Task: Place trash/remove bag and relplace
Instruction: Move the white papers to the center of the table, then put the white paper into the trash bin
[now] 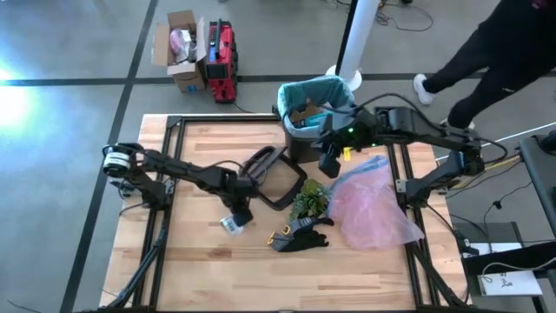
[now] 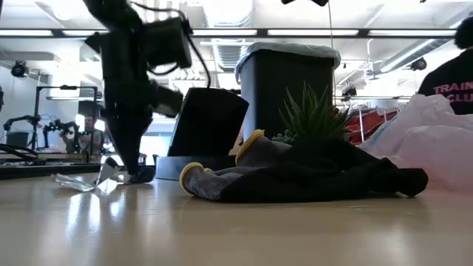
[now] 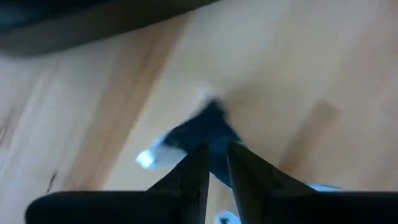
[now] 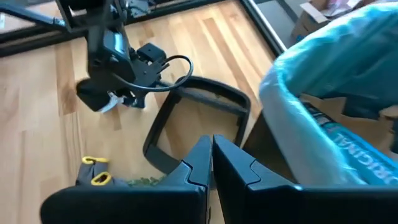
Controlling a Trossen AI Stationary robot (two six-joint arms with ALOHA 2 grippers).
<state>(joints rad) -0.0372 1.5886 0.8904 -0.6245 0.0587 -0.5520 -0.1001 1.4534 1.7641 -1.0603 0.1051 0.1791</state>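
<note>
a light wooden table [image 1: 200, 261] with a black frame carries a black bin [image 1: 306, 130] lined with the bag [image 1: 334, 87] at its far edge, a black bin rim [image 1: 276, 178], a plant tuft [image 1: 310, 200], a glove [image 1: 300, 235], a pink bag [image 1: 373, 204] on the right, and a clear wrapper [image 2: 85, 181].

A teal-blue bag [image 1: 323, 87] lines the black bin [image 1: 300, 139], with brown trash [image 1: 303, 113] showing inside it. On the pale striped wooden table [image 1: 191, 261] lie a translucent pink plastic bag [image 1: 373, 204], a green leafy plant tuft [image 1: 310, 200], a black glove with yellow trim [image 1: 300, 235] and a black frame-shaped lid [image 1: 274, 176]. Beyond the table stand a red case [image 1: 224, 50] and an open brown cardboard box [image 1: 178, 48] on the grey floor [image 1: 78, 52].
</note>
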